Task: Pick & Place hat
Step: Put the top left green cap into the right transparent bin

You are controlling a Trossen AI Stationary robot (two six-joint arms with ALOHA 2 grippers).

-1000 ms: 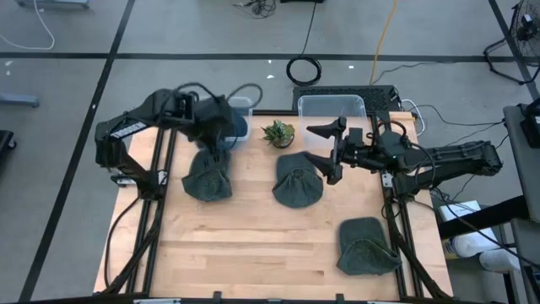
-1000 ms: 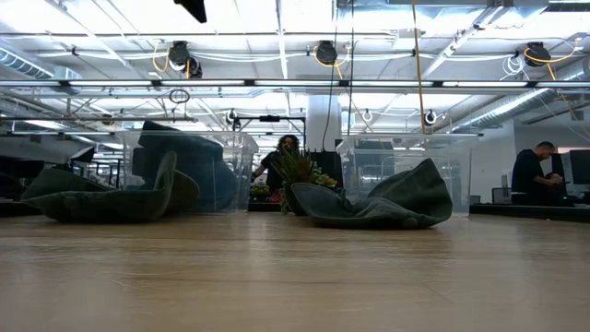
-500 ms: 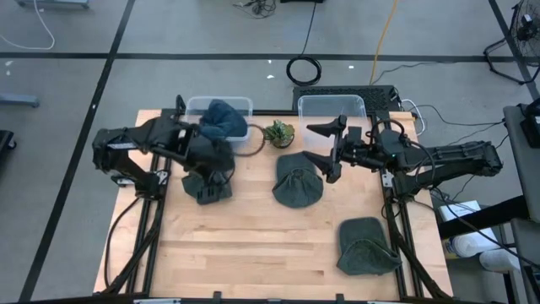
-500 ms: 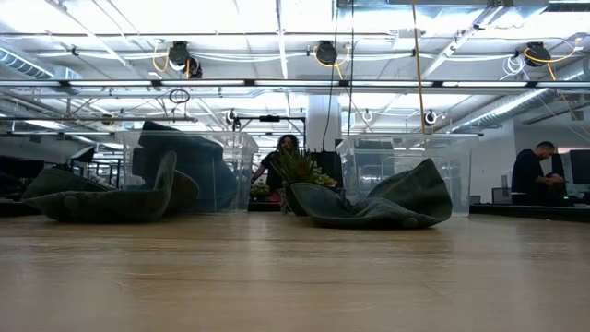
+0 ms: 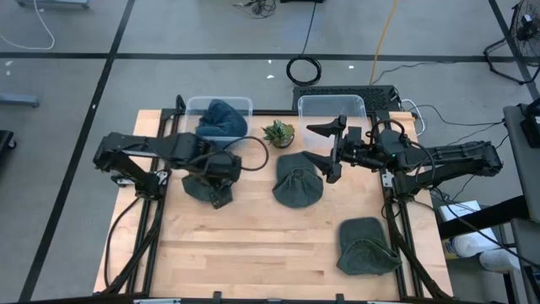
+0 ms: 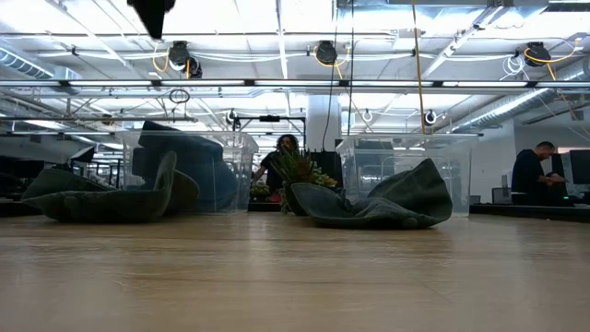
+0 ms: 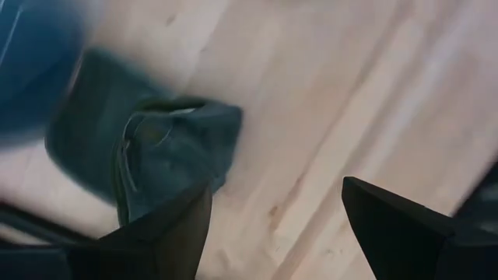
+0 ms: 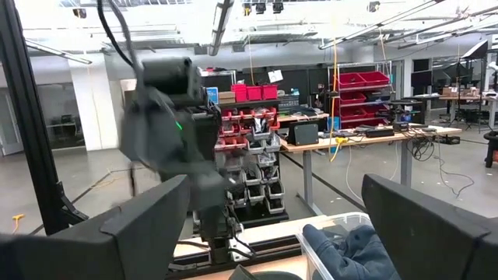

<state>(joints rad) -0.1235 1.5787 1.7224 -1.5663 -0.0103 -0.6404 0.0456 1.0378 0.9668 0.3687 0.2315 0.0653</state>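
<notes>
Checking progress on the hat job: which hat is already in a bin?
The blue hat, sitting in the clear bin at the table's far left. The three dark green hats, left, middle and near right, lie on the tabletop.

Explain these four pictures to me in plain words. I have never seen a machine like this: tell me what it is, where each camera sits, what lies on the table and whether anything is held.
This is a two-armed robot at a wooden table.

One camera looks straight down. One sits at table height. Each wrist carries one, looking past its own jaws.

On the table lie three dark green hats: one on the left, one in the middle, one near the front right corner. At the back stand two clear bins: the left bin holds a blue hat, the right bin looks empty. A small plant stands between them.

The left gripper is above the left hat, jaws open. The right gripper waits by the middle hat, jaws open. Neither holds anything.
</notes>
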